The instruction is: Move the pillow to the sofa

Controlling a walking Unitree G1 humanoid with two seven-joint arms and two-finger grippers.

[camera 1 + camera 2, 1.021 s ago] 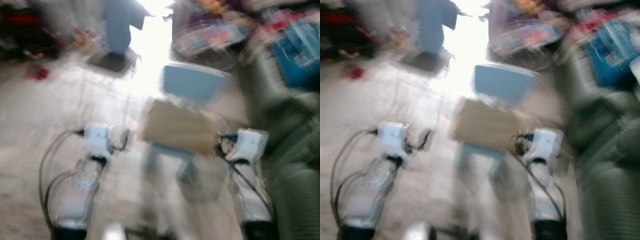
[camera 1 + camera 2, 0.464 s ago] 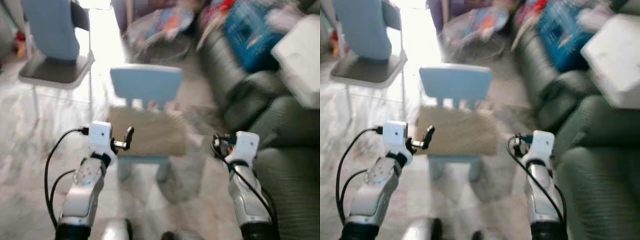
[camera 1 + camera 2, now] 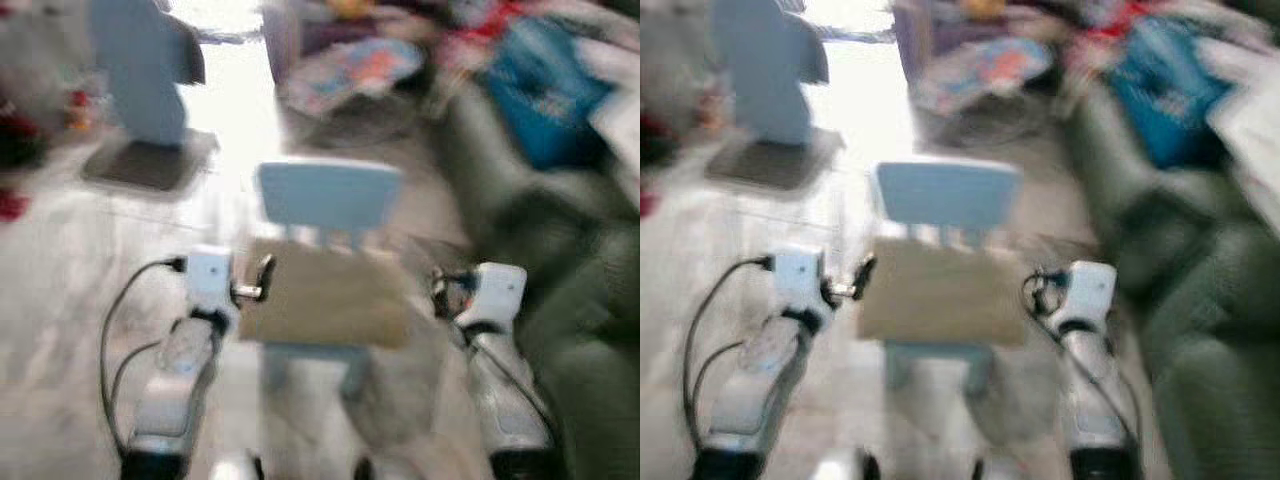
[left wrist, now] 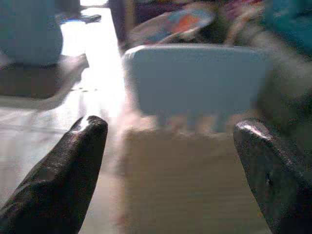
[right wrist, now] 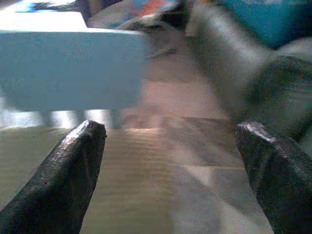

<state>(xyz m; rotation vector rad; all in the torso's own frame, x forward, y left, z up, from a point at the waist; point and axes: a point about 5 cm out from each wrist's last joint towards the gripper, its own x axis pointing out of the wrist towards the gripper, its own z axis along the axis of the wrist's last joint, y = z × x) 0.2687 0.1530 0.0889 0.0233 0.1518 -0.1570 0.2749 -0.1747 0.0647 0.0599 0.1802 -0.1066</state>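
A flat tan pillow (image 3: 325, 295) lies on the seat of a small light-blue chair (image 3: 328, 195) right in front of me. My left gripper (image 3: 258, 280) is at the pillow's left edge, and its wrist view has both black fingers (image 4: 73, 170) spread wide, open, with the pillow (image 4: 190, 185) lying ahead between them. At the pillow's right edge sits my right gripper (image 3: 440, 290), also open, its fingers (image 5: 73, 170) apart over the pillow (image 5: 146, 185). The dark green sofa (image 3: 590, 330) runs along the right. Every view is blurred.
A grey-blue chair with a dark seat (image 3: 150, 100) stands at the back left on the pale floor. A blue bag (image 3: 550, 90) and other clutter lie on the sofa's far end. More colourful clutter (image 3: 350, 75) sits behind the small chair.
The camera has swung about, so the whole scene has shifted. Both grippers have moved too, but remain at the two sides of the pillow, and the pillow stays on the small chair.
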